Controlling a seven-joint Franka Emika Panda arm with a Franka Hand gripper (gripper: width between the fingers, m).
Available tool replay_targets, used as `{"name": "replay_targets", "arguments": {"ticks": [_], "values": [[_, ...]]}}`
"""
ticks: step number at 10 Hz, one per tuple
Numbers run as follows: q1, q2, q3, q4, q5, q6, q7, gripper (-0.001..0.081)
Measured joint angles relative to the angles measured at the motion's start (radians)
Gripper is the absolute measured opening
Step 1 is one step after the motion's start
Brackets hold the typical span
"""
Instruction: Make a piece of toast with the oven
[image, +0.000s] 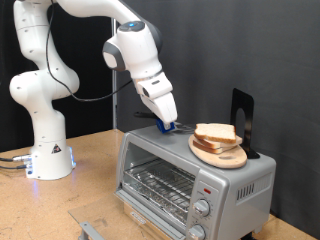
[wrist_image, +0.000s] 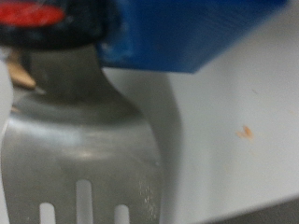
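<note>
The silver-grey oven (image: 160, 160) stands on the wooden table with its glass door folded down open and its wire rack showing inside. On its top, a round wooden board (image: 228, 158) carries a stack of bread slices; the top piece of toast (image: 215, 131) is pale with a tan crust. My gripper (image: 166, 124) is down on the oven top just to the exterior view's left of the board, at a small blue thing (image: 170, 127). The wrist view is filled by a slotted metal spatula blade (wrist_image: 84, 140) and a blue block (wrist_image: 187, 33); my fingers are not clearly told apart there.
A black upright stand (image: 242, 113) rises behind the board. Two knobs (image: 204, 210) sit under a red light (image: 207, 187) on the oven's front. The arm's white base (image: 48, 160) stands at the exterior view's left. A grey metal piece (image: 92, 230) lies at the table's front.
</note>
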Motion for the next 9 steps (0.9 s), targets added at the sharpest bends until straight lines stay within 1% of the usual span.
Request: {"name": "replay_targets", "arguments": {"ticks": [2, 4, 5, 6, 7, 9], "values": [[-0.005, -0.06, -0.019, 0.016, 0.001, -0.088, 0.003, 0.045], [-0.026, -0.094, -0.027, 0.049, -0.051, -0.229, 0.037, 0.0452], [-0.025, -0.092, -0.025, 0.043, -0.042, -0.206, 0.032, 0.0452], [-0.023, -0.093, -0.025, 0.03, -0.017, -0.162, 0.026, 0.0452], [-0.021, -0.104, -0.027, 0.011, 0.038, -0.101, 0.008, 0.0452], [-0.021, -0.157, -0.05, -0.037, 0.131, -0.033, -0.028, 0.0452]]}}
